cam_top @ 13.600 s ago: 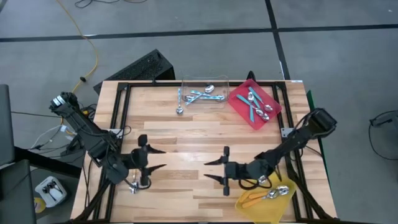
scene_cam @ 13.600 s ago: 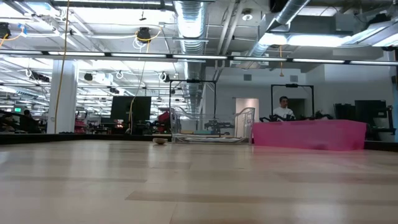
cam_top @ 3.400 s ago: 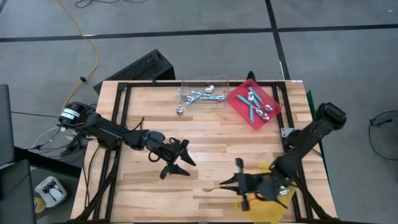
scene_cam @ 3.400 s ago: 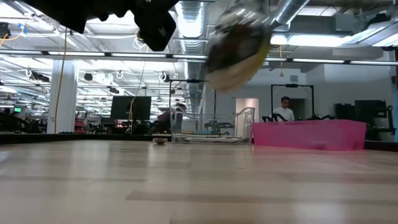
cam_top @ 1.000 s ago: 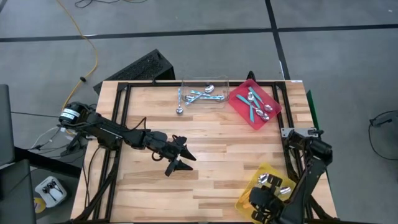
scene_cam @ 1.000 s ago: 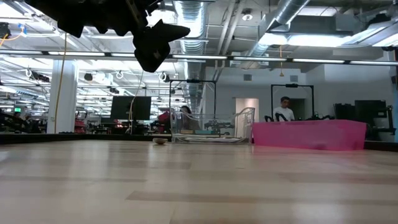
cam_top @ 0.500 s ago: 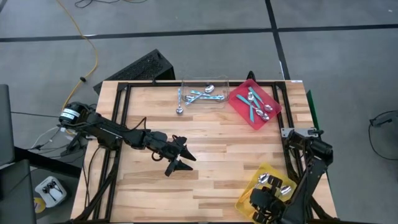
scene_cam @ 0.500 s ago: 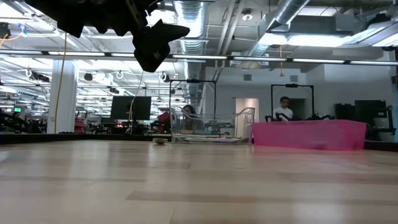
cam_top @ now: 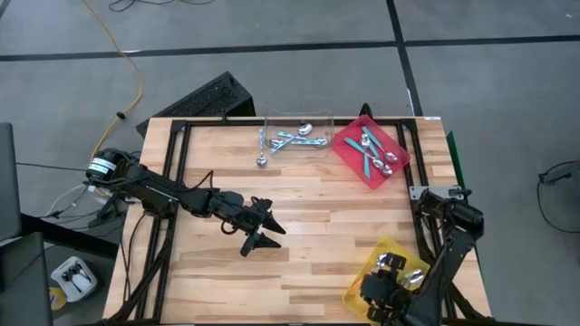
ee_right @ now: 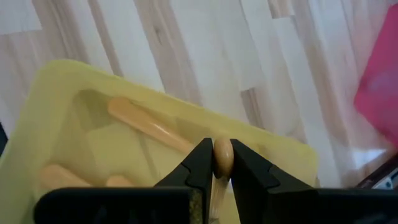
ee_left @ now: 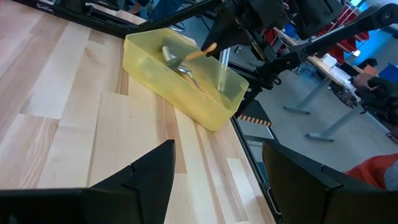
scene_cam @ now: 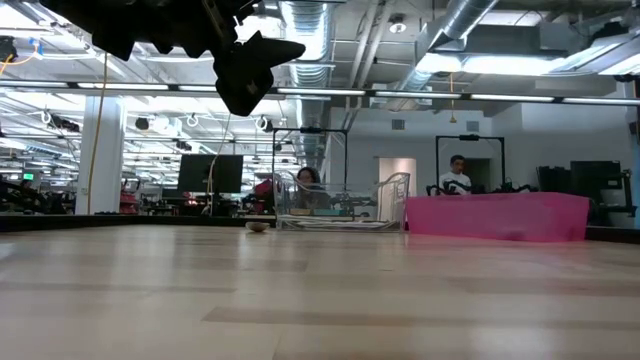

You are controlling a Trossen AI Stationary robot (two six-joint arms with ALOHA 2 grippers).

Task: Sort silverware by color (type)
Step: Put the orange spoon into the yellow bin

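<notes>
Here, right gripper [ee_right: 215, 163] clamped on an orange spoon handle [ee_right: 222, 155], seemingly above the yellow tray [ee_right: 56, 81].

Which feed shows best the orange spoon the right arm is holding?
The right wrist view: the orange spoon has its handle tip pinched in the right gripper jaws, above the yellow tray. The left wrist view shows it farther off, over that tray. The high view hides it behind the arm; the low view misses it.
</notes>
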